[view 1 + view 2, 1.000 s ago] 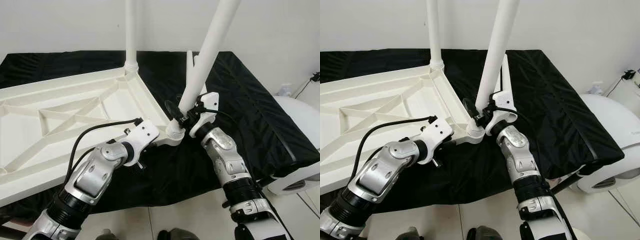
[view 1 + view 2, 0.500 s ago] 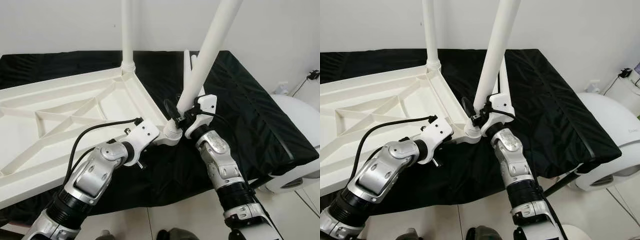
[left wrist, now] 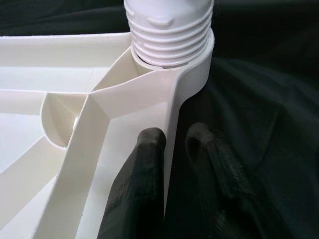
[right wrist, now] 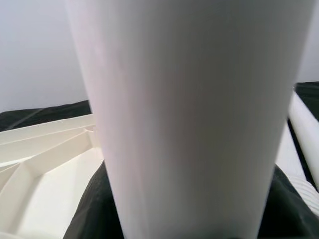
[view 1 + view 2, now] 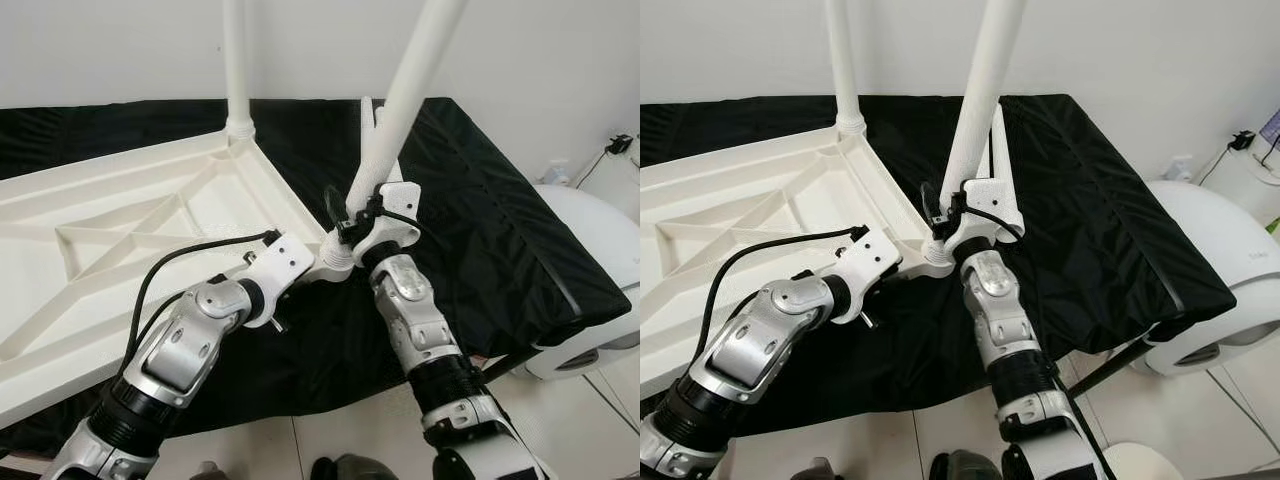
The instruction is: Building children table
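1. The white plastic tabletop [image 5: 130, 240] lies upside down, ribs showing, on a counter draped in black cloth [image 5: 470, 190]; its far left end is cut off by the frame edge.
2. The left pincer [image 3: 169, 144] sits at the tabletop's near corner, just below the corner socket [image 3: 194, 64]. Its 2 black fingers [image 3: 144, 169] straddle the thin outer rim wall, 1 inside and 1 outside, not yet closed on it.
3. In the head views the left pincer's fingers are hidden behind its white wrist housing [image 5: 280, 265].
4. The right pincer [image 5: 345, 215] is at the foot of a leaning white leg [image 5: 400, 100], just above that same corner socket. The leg tilts away to the right and its top runs out of frame.
5. The right wrist view is taken up by the leg's blurred shaft [image 4: 189, 114], so I cannot tell whether the right pincer's fingers clamp it or stand apart from it.
6. The threaded end of the leg [image 3: 169, 30] sits in the socket just ahead of the left pincer, with ridges still exposed above the collar.
7. A 2nd leg [image 5: 236, 70] stands upright in the far corner, beyond both pincers, top cut off.
8. A 3rd leg [image 5: 996, 140] lies on the cloth behind the right pincer, partly hidden by the leaning leg.
9. A rounded white object [image 5: 1210, 270] sits off the counter's right end, partly cut off.
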